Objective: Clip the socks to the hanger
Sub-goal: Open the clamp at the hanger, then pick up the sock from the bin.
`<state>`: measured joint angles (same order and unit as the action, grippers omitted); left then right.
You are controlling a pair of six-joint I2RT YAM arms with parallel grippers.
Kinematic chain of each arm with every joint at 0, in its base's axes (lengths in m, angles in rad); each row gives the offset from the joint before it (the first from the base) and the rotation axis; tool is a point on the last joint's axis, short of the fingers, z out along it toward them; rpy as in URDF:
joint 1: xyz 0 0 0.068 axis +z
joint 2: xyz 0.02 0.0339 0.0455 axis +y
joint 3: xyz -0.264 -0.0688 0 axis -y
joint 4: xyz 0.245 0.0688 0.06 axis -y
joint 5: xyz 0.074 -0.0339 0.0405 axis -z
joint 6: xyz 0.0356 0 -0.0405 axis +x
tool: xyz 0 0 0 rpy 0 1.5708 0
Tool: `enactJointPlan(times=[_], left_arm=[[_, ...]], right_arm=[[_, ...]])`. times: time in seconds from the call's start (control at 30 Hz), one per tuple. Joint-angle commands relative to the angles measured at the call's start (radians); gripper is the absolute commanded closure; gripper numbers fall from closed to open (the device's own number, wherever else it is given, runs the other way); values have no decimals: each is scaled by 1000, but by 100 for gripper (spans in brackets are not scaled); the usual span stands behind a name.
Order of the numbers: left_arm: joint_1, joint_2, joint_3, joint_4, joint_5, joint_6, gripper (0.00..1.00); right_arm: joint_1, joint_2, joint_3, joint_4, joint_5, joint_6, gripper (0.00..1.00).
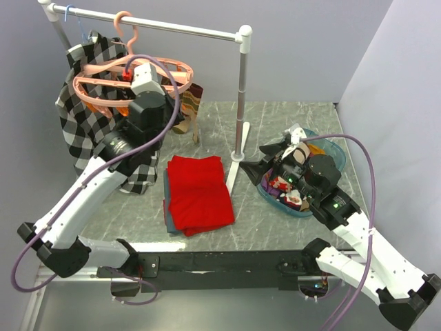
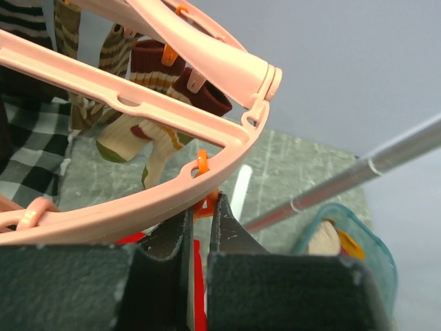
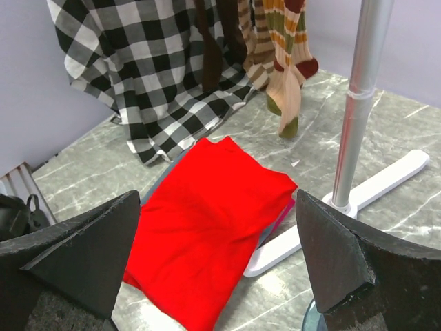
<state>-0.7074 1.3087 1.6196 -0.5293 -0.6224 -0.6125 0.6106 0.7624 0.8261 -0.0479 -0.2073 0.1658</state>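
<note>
Several ribbed socks (image 2: pixel 160 69) (striped) — smooth pink hanger (image 2: pixel 138 103), left gripper (image 2: pixel 203 215) pinching clip (image 2: pixel 206 204)

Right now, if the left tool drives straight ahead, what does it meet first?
Likely the orange clip under the hanger ring, right at the left tool's tips; depth there is unclear.

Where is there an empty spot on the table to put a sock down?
Bare table lies right of the rail stand, behind the blue basket, and in front, between the red cloth and the basket. It's crowded under the hanger, by the checked shirt.
</note>
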Motion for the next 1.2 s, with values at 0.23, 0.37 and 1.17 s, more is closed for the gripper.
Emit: enactJointPlan(times=[0.23, 0.37, 1.17], left_arm=[[48, -22, -3, -37, 174, 7, 99], [49, -22, -6, -32, 177, 7, 99], [48, -38, -40, -6, 256, 36, 99]], right_arm=[[-20, 80, 113, -227, 306, 24, 0], [-116, 167, 110, -389, 391, 127, 0], [-348, 543, -61, -372, 210, 287, 49]])
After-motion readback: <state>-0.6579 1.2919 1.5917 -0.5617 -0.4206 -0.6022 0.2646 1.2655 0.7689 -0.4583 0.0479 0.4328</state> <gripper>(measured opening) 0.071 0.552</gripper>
